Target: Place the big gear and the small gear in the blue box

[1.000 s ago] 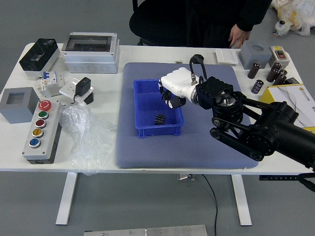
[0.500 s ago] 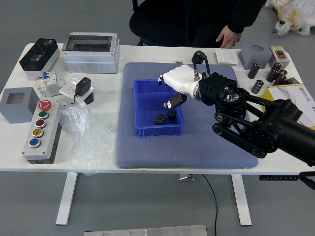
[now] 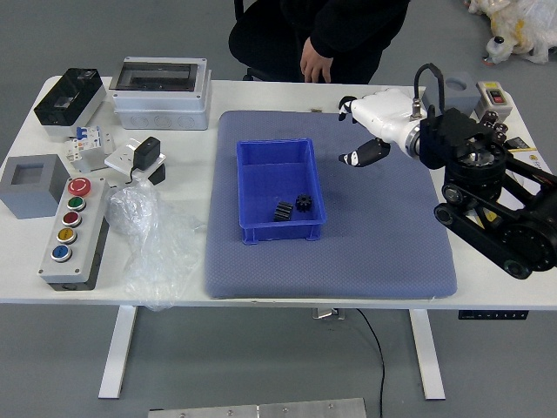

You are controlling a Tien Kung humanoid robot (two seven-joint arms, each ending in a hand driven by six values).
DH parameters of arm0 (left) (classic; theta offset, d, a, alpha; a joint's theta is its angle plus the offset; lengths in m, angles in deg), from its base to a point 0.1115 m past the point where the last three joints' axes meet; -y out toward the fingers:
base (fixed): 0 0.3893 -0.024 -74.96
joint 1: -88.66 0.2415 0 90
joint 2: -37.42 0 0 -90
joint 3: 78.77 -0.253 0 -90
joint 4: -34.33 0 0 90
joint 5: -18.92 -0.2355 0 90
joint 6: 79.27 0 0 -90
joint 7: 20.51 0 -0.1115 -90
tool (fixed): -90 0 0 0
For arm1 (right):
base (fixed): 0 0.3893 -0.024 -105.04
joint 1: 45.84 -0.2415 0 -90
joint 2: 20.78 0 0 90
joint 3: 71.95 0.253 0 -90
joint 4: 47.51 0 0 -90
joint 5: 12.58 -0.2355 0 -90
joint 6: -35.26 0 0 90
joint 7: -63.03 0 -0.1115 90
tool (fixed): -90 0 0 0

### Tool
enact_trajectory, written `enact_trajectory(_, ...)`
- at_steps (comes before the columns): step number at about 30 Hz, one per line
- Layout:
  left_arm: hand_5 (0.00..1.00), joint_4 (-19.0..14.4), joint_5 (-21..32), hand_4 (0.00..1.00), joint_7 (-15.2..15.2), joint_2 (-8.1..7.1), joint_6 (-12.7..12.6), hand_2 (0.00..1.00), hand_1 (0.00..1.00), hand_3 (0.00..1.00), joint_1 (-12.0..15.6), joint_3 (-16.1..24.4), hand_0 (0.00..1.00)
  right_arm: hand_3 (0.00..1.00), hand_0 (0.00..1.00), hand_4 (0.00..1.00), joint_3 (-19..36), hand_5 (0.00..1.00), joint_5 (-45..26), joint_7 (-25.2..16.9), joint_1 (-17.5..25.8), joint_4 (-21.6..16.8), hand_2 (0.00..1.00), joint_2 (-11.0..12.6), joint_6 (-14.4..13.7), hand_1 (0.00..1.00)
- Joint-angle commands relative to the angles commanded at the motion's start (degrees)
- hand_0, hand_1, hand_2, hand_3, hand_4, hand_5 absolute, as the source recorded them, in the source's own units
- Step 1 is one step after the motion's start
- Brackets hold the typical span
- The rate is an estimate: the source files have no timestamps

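Gears (image 3: 284, 212), two, lie in one blue box (image 3: 255, 192); one right hand (image 3: 392, 120) hovers open and empty.

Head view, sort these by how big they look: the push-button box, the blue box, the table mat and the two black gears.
Largest to smallest:
1. table mat
2. blue box
3. push-button box
4. left gear and right gear, too alike to rank

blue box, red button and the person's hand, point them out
blue box (image 3: 259, 232), head view, on its near wall
red button (image 3: 79, 186), head view, on its top
person's hand (image 3: 315, 62), head view, on its back
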Motion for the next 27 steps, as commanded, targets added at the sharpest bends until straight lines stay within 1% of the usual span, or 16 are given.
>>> enact_trajectory(5,0.689,0.0,-0.3,0.753,-0.1,-0.04,0.0,0.839,0.836,0.845,0.0,0.5,0.858,0.761,0.670,0.812,5.7,0.488,-0.6,0.5,4.6,-2.8,0.760,2.7,-0.4,0.656)
enact_trajectory(6,0.689,0.0,-0.3,0.753,-0.1,-0.04,0.0,0.839,0.836,0.845,0.0,0.6,0.858,0.796,0.750,0.779,7.0,0.531,-1.0,0.6,5.6,-3.5,0.819,3.2,-0.7,0.716)
enact_trajectory(9,0.689,0.0,-0.3,0.753,-0.1,-0.05,0.0,0.839,0.836,0.845,0.0,0.7,0.858,0.796,0.750,0.779,10.5,0.531,-3.4,0.6,8.3,-5.3,0.819,4.2,-1.9,0.716)
enact_trajectory(11,0.689,0.0,-0.4,0.753,-0.1,-0.03,0.0,0.839,0.836,0.845,0.1,0.9,0.858,0.796,0.750,0.779,13.2,0.531,-6.0,0.6,10.4,-6.7,0.819,4.8,-3.3,0.716)
enact_trajectory(12,0.689,0.0,-0.4,0.753,-0.1,-0.02,-0.1,0.839,0.836,0.845,0.1,0.9,0.858,0.844,0.819,0.661,14.6,0.615,-7.4,0.5,11.4,-7.3,0.861,5.0,-4.0,0.774)
enact_trajectory(15,0.689,0.0,-0.5,0.753,-0.2,-0.03,-0.1,0.839,0.836,0.845,0.2,1.1,0.858,0.844,0.819,0.661,18.4,0.615,-11.7,0.0,14.1,-8.7,0.861,5.3,-6.4,0.774)
enact_trajectory(17,0.689,-0.1,-0.6,0.753,-0.2,-0.02,-0.1,0.839,0.836,0.845,0.2,1.2,0.858,0.844,0.819,0.661,21.4,0.615,-15.4,-0.9,16.2,-9.6,0.861,5.4,-8.3,0.774)
enact_trajectory(18,0.689,-0.1,-0.6,0.753,-0.2,-0.03,-0.1,0.839,0.836,0.846,0.2,1.2,0.858,0.851,0.870,0.585,22.7,0.684,-17.3,-1.5,17.1,-9.9,0.890,5.4,-9.0,0.825)
enact_trajectory(22,0.689,-0.1,-0.7,0.753,-0.3,-0.01,-0.1,0.839,0.836,0.846,0.2,1.3,0.858,0.851,0.870,0.585,27.9,0.684,-25.8,-5.0,20.3,-10.9,0.890,5.1,-11.5,0.825)
enact_trajectory(23,0.689,-0.1,-0.7,0.753,-0.4,0.00,-0.1,0.839,0.836,0.846,0.2,1.3,0.858,0.851,0.870,0.585,29.1,0.684,-27.8,-5.8,21.0,-11.2,0.890,5.1,-11.8,0.825)
enact_trajectory(24,0.689,-0.1,-0.8,0.754,-0.4,0.02,-0.1,0.839,0.835,0.846,0.2,1.4,0.858,0.863,0.887,0.553,30.4,0.769,-30.3,-6.9,21.8,-11.4,0.904,5.0,-12.0,0.846)
enact_trajectory(27,0.689,0.0,-0.8,0.754,-0.4,0.05,-0.1,0.839,0.835,0.846,0.1,1.3,0.858,0.863,0.887,0.553,33.8,0.769,-36.6,-10.1,23.8,-11.9,0.904,4.8,-12.1,0.846)
